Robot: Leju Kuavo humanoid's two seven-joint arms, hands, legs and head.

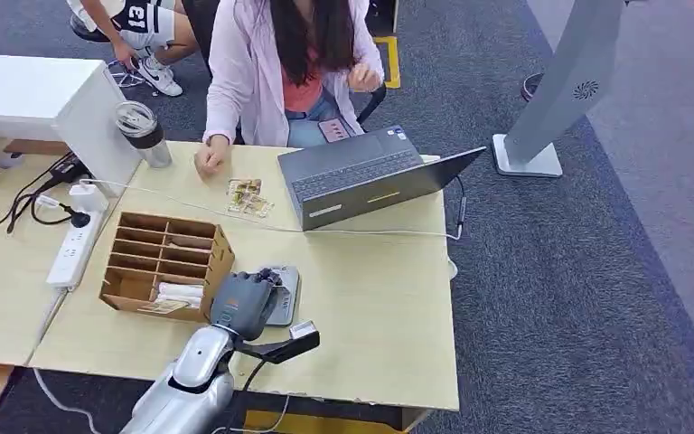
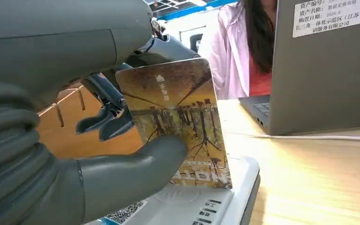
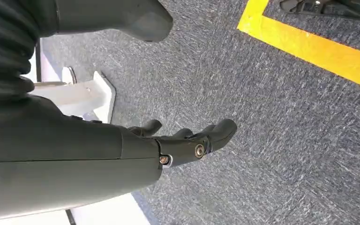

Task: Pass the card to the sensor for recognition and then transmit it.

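The left hand point(image 2: 98, 154) grips the card point(image 2: 178, 122) by one edge, upright just over the sensor point(image 2: 201, 206) near the wooden organiser point(image 1: 167, 262); it looks thin, light, stiff and slippery, while the right hand point(image 3: 178, 140) hangs loosely open.

- The sensor point(image 1: 282, 295) lies on the worktop point(image 1: 379, 307), just right of the divided box point(image 1: 167, 264).
- The left hand point(image 1: 246, 303) is over the sensor, holding the card point(image 2: 178, 117) upright with its lower edge at the sensor's top.
- The laptop point(image 1: 361, 176) sits behind the sensor, toward the far edge.
- A person point(image 1: 285, 63) sits behind the worktop, one hand resting on it.
- A power strip point(image 1: 74, 253) lies left of the box; a tumbler point(image 1: 145, 134) stands behind it.
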